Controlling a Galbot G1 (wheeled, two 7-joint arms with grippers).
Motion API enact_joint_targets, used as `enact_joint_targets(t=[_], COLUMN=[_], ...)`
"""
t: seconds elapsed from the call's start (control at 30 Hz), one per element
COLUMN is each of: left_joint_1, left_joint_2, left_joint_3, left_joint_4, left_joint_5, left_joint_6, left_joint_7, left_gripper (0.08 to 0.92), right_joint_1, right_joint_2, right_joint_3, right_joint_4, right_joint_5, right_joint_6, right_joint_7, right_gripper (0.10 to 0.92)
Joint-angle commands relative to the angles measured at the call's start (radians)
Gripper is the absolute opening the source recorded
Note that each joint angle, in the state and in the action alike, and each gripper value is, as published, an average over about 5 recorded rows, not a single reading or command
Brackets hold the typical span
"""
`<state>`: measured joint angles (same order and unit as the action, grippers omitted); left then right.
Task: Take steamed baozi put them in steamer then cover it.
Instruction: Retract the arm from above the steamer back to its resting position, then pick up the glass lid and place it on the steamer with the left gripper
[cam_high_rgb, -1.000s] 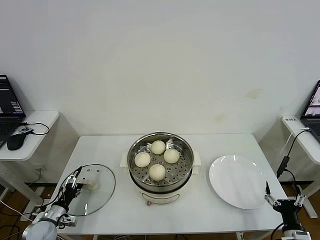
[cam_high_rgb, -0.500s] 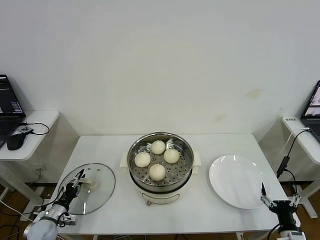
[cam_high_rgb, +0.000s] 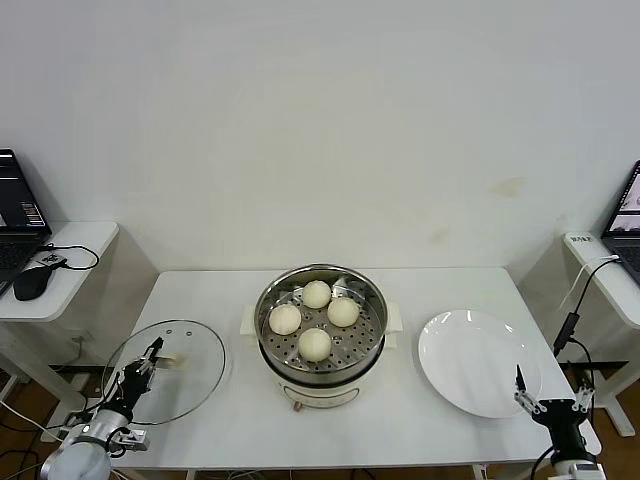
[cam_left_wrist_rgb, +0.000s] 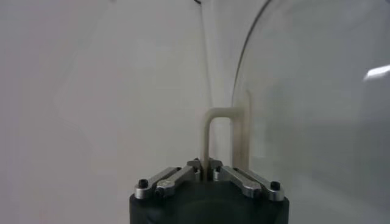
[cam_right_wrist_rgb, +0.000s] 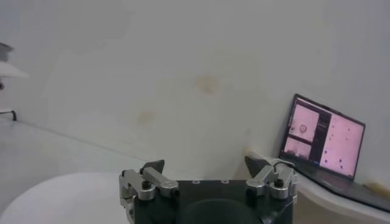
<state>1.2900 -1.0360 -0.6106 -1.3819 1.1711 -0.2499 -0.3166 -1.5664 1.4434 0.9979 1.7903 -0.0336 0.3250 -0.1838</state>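
Left gripper (cam_high_rgb: 152, 356) at the bench's (cam_high_rgb: 420, 410) left front corner, fingers clenched on the lid's (cam_high_rgb: 190, 372) cream handle (cam_left_wrist_rgb: 222, 131); the lid is tilted up off the bench, left of the steamer (cam_high_rgb: 320, 325). Four buns (cam_high_rgb: 315, 344) sit in the steamer basket, mid-bench. Right gripper (cam_high_rgb: 548, 405) hangs at the bench's right front edge, just beside the white plate (cam_high_rgb: 478, 362), fingers spread wide, grasping nothing.

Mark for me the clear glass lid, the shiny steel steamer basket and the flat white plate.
Clear round glass lid (cam_high_rgb: 190, 375), head view: bare glass right of its cream handle.
Shiny stainless-steel steamer basket (cam_high_rgb: 366, 345), head view: perforated floor near the right rim.
Flat white plate (cam_high_rgb: 478, 362), head view: middle of its surface.
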Motion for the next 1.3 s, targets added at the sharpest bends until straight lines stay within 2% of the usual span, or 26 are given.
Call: enact_joint_targets(t=[0.03,0.3,0.43,0.57,0.8,0.93,1.07,1.3], left_joint_1=[0.232,0.344,0.334,0.293,0.154,0.031,-0.065,-0.118], left_joint_2=[-0.02,-0.044,-0.032,0.019,0.121,0.141,0.107,0.014], left_joint_3=[-0.111,-0.142,-0.106,-0.035,0.109,0.207,0.278,0.346], left_joint_4=[-0.367,-0.668,-0.792,-0.864,-0.846,-0.802,-0.767,-0.752], left_joint_5=[-0.153,-0.222,-0.244,-0.288,-0.336,-0.302,-0.214,-0.052], left_joint_6=[0.203,0.39,0.435,0.487,0.562,0.6,0.645,0.74], left_joint_7=[0.058,0.198,0.24,0.286,0.323,0.348,0.411,0.589], left_gripper=[0.139,0.139,0.139,0.139,0.139,0.139,0.139,0.139], right_joint_1=[0.004,-0.004,-0.004,0.003,0.017,0.028,0.034,0.042], right_joint_2=[-0.008,-0.018,-0.02,-0.017,-0.003,0.014,0.023,0.048], right_joint_3=[-0.026,-0.082,-0.11,-0.135,-0.177,-0.186,-0.199,-0.239], right_joint_4=[0.002,0.018,0.024,0.015,0.003,0.001,-0.001,-0.011], right_joint_5=[-0.016,-0.025,-0.027,-0.041,-0.081,-0.114,-0.14,-0.23], right_joint_6=[0.008,0.009,0.005,0.003,-0.009,-0.011,-0.017,-0.014], right_joint_7=[0.004,0.009,0.009,0.014,0.03,0.04,0.05,0.08], right_gripper=[0.823,0.823,0.823,0.823,0.823,0.823,0.823,0.823])
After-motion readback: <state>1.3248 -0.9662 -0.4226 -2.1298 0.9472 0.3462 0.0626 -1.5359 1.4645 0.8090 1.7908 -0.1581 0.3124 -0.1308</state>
